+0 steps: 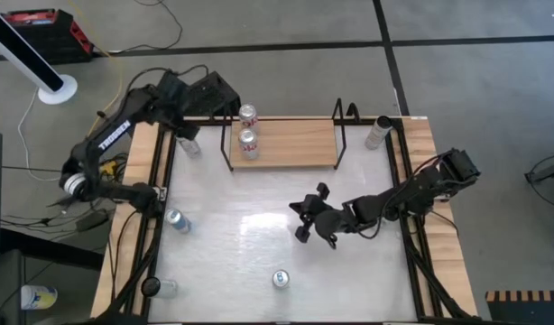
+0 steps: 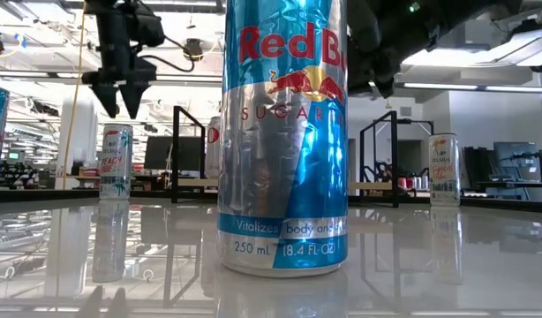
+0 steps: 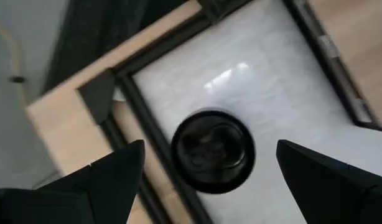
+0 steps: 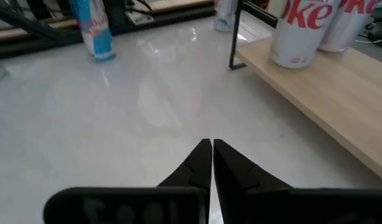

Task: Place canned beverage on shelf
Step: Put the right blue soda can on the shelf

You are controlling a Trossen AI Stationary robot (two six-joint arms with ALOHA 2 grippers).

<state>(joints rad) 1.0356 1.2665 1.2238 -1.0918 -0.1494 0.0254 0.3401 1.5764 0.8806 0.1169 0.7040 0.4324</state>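
Observation:
The shelf (image 1: 281,143) is a light-wood board with black end rails at the table's far side; two cans (image 1: 249,143) stand on it near its left end. A dark-topped can (image 3: 213,158) stands upright on the table just left of the shelf, at the far left corner. My left gripper (image 3: 209,146) hangs open above it, pointing down, one finger on each side and clear of it; the low view shows that gripper (image 2: 121,93) over the can (image 2: 115,161). My right gripper (image 4: 211,149) is shut and holds nothing, above mid-table (image 1: 304,217).
More cans stand on the white tabletop: one at the left (image 1: 178,220), one near the front (image 1: 281,279), which fills the low view (image 2: 282,132), and one at the far right corner (image 1: 378,132). Wooden slats and black rails (image 1: 160,181) edge both sides.

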